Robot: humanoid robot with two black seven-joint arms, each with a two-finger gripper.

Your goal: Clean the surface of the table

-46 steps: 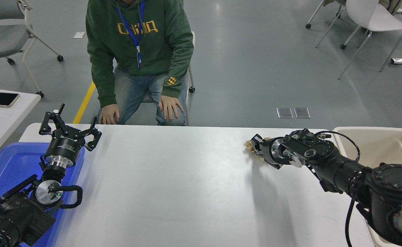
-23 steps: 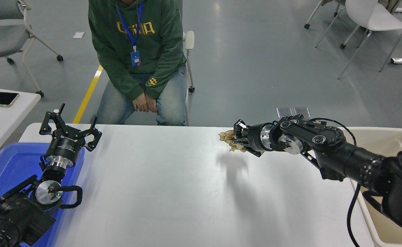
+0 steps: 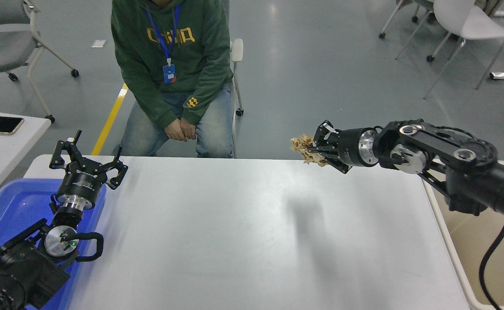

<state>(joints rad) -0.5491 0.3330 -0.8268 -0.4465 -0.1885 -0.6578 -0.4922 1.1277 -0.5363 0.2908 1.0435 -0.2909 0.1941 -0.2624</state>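
With right gripper [image 3: 316, 149] clamped on crumpled brown paper [image 3: 304, 147], held high over table surface [image 3: 234, 232] far edge; beige bin [image 3: 488, 241] off right.

You are looking at a grey glossy floor [image 3: 320, 64] reflecting overhead light, a yellow line [image 3: 110, 118] crossing it at left. A grey chair [image 3: 6, 38] is sitting upper left, a white chair [image 3: 467, 21] upper right.

Glossy white table surface [image 3: 234, 224] showing grey shadow. Black right gripper [image 3: 316, 148] gripping tan crumpled paper [image 3: 304, 145]. Black left gripper [image 3: 87, 162] sitting over blue tray [image 3: 6, 206]. Person [image 3: 172, 64] wearing green hoodie with yellow print, blue lanyard, faded blue jeans. Beige bin [image 3: 462, 241] at right.
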